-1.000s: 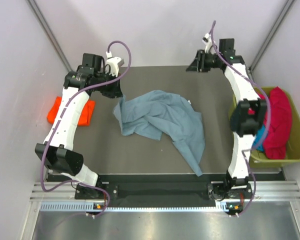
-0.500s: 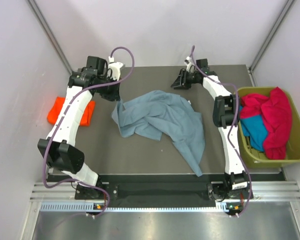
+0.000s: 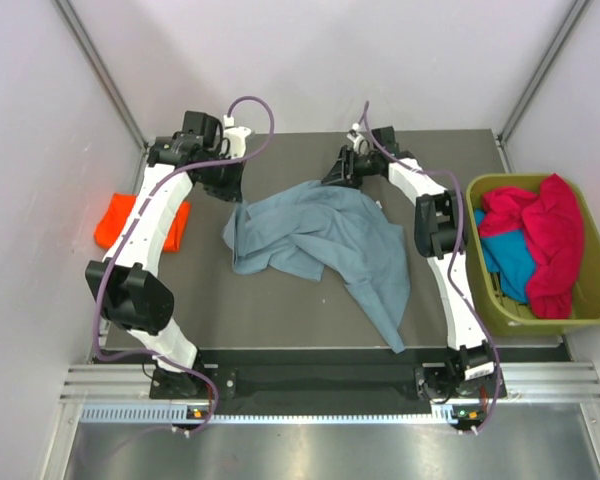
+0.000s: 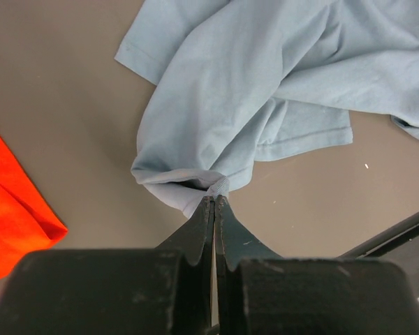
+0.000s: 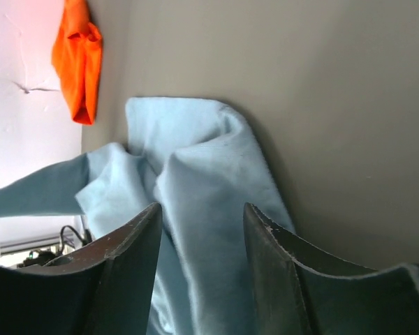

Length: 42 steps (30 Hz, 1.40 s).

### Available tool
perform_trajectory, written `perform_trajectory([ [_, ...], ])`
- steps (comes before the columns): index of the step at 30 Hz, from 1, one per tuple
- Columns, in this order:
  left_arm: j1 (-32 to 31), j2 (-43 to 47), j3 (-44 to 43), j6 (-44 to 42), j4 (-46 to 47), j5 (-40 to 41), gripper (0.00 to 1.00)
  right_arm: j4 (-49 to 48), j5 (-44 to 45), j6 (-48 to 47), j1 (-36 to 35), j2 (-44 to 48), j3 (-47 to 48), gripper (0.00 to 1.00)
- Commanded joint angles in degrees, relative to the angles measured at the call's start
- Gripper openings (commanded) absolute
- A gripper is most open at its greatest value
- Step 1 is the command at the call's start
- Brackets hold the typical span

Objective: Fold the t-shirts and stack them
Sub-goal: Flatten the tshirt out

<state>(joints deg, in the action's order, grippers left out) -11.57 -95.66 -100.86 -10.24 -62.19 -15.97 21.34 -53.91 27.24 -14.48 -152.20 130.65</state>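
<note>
Pale grey walls close in a dark grey worktop (image 3: 280,310). The grey-blue t-shirt (image 3: 325,235) lies crumpled on the middle of it, unevenly spread, with one long flap trailing toward the near edge. It looks like thin, limp cloth. It should be light, sag from any single hold, and slide easily over the smooth surface. A hem or shoulder corner at two separate points would probably serve best for drawing it flat.

The left fingers (image 4: 199,230) are pressed together on a pinch of cloth at the shirt's left edge, which bunches at their tips. The right fingers (image 5: 129,255) stand apart over the shirt's far edge. A raised fold shows between them, and they are not clamped on it.

Farther out, the orange-red t-shirt (image 3: 108,222) lies folded at the worktop's left edge, partly under the left arm. Off to the right, an olive-green bin (image 3: 590,312) holds the crimson-pink t-shirt (image 3: 558,232) and the teal t-shirt (image 3: 515,262) in a loose heap.
</note>
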Motion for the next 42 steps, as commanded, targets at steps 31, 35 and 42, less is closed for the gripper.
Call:
perform_trajectory([
  [31,0.15,10.58,2.86,0.57,1.98,-0.29,0.00,14.68,26.75,-22.58,-5.04,21.54,4.63,0.00],
  [35,0.15,12.77,4.18,0.66,4.09,-1.26,0.00,19.25,28.41,-25.48,-3.19,35.98,-10.10,0.00],
  [42,0.15,16.29,7.78,1.10,7.87,-4.33,0.00,25.06,30.36,-26.81,-1.87,57.43,-37.10,0.00],
])
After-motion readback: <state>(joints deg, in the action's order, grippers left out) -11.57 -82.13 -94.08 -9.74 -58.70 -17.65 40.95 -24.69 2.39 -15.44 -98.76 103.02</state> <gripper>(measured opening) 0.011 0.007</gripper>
